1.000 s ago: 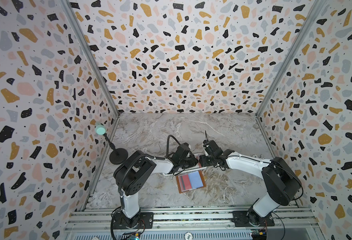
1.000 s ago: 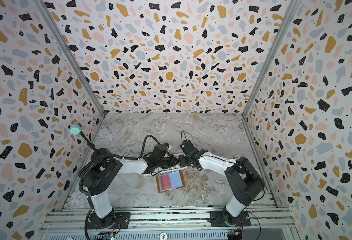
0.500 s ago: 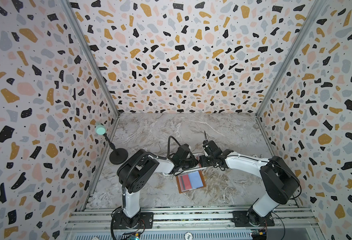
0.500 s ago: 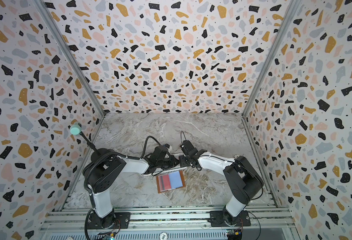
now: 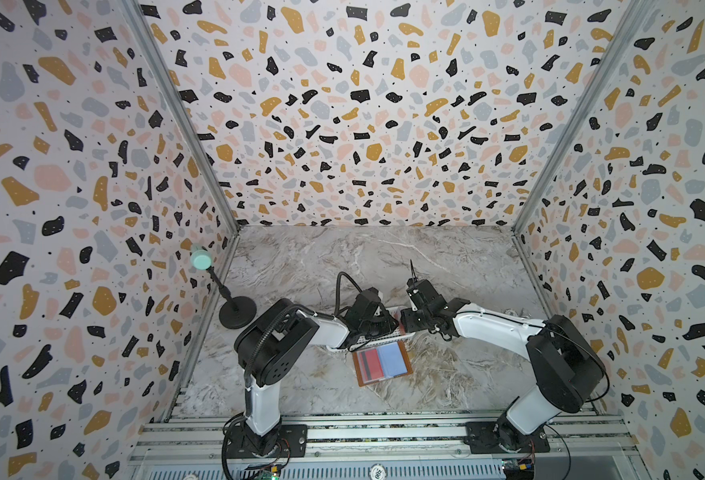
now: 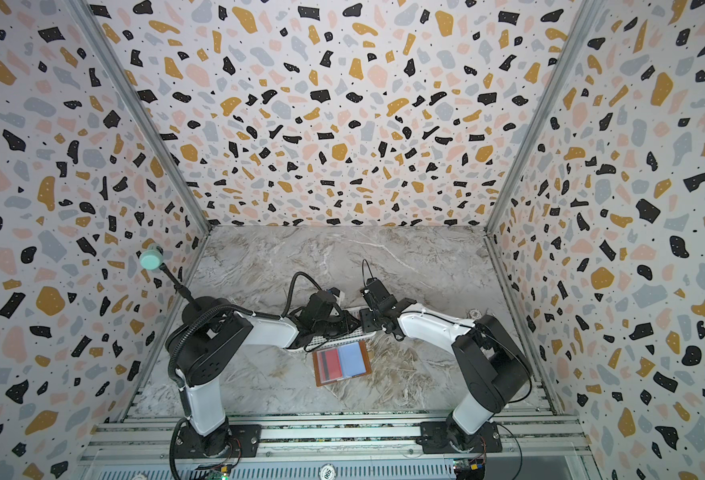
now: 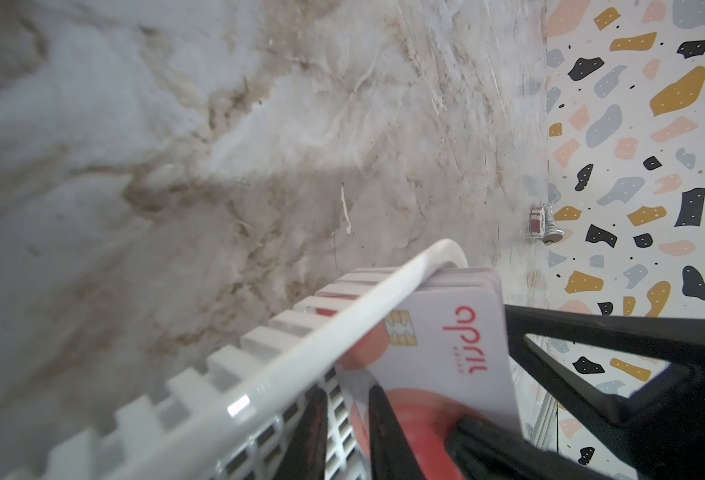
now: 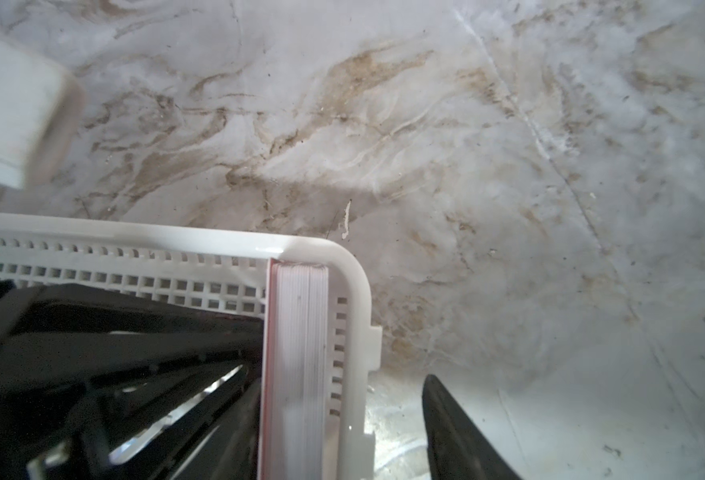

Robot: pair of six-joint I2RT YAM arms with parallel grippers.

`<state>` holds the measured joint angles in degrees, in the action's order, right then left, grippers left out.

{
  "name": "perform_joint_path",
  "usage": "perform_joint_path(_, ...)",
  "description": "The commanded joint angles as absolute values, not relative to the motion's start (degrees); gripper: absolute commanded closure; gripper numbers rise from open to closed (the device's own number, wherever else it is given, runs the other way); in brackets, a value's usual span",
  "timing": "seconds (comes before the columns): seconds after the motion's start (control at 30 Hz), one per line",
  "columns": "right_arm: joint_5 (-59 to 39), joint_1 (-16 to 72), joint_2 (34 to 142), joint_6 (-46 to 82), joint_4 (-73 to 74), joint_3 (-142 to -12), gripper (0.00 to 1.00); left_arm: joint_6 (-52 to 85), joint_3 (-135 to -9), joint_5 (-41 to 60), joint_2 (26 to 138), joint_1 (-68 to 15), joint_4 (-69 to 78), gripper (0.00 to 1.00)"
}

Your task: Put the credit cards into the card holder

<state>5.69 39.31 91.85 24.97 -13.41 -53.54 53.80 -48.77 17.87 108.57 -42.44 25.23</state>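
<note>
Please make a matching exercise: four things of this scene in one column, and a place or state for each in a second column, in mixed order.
1. card holder
2. credit cards
3. basket
4. microphone stand

A. white, with slotted walls
B. near the left wall
C. lying open on the table
D. on edge in a basket corner

Pairs: 1-C, 2-D, 3-A, 4-B

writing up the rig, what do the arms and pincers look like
The left arm and right arm have white link shells and black rounded joint housings. The pincer fingers are black open triangular frames. A black cable loops above the left wrist; ribbed black conduit runs over its shoulder.
</note>
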Motion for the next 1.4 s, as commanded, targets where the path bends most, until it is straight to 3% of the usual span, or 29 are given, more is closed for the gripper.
perform_joint_path(0.0,8.18,38.44,89.21,24.01,-15.89,-55.12,0.41,54.04,-47.20,17.32,109.70,-42.32,23.14,0.77)
perform_joint_path(0.2,8.02,38.34,88.42,23.94,-16.16,-55.33,0.42,53.80,-47.37,17.57,109.76,-42.32,23.21,0.67)
perform_joint_path(0.63,6.26,38.74,86.32,23.37,-16.49,-55.72,0.45,53.45,-48.12,18.27,111.07,-42.44,22.94,0.62)
perform_joint_path(1.13,3.45,41.04,86.19,24.53,-15.10,-54.27,0.78,53.65,-48.52,18.36,111.11,-42.45,23.16,0.62)
perform_joint_path(1.37,2.76,41.13,87.30,24.66,-14.49,-53.90,0.85,53.60,-48.52,18.37,111.01,-42.41,23.07,0.62)
